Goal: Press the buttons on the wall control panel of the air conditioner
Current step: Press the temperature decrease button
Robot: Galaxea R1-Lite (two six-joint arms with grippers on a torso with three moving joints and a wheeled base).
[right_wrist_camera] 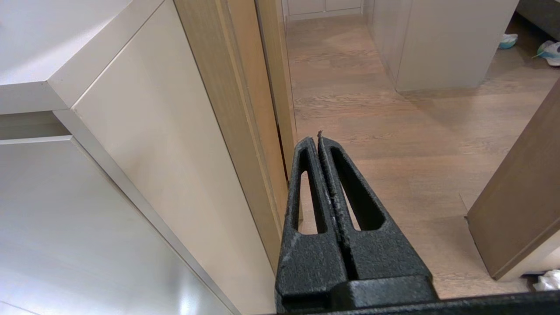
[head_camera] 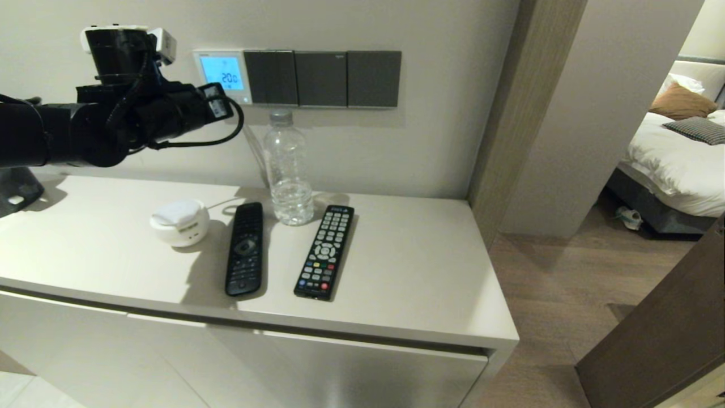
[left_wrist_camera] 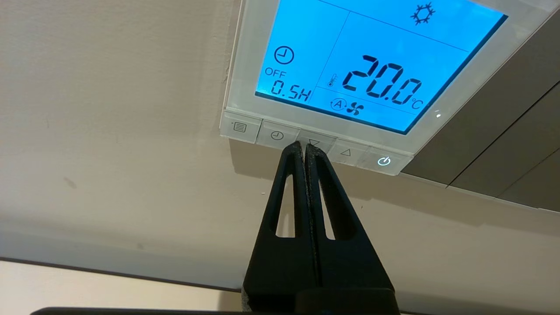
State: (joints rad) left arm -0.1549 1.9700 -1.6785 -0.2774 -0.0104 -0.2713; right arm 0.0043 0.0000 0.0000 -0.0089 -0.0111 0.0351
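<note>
The white wall control panel (head_camera: pixel 222 75) hangs on the wall, its screen (left_wrist_camera: pixel 372 61) glowing light blue and reading 20.0 °C with OFF 0.5H. A row of small white buttons (left_wrist_camera: pixel 345 152) runs along its lower edge: menu, clock, down arrow, up arrow, lit power key (left_wrist_camera: pixel 383 161). My left gripper (left_wrist_camera: pixel 304 146) is shut and empty, its tips at the lower edge of the down-arrow button (left_wrist_camera: pixel 316 141). In the head view the left arm (head_camera: pixel 141 107) reaches to the panel and hides the tips. My right gripper (right_wrist_camera: pixel 318 139) is shut, parked low beside the cabinet.
Dark grey switch plates (head_camera: pixel 323 78) sit right of the panel. On the cabinet top (head_camera: pixel 425 272) stand a clear water bottle (head_camera: pixel 289 170), two black remotes (head_camera: pixel 245 248) (head_camera: pixel 325 251) and a white round device (head_camera: pixel 180 222). A doorway opens to the right.
</note>
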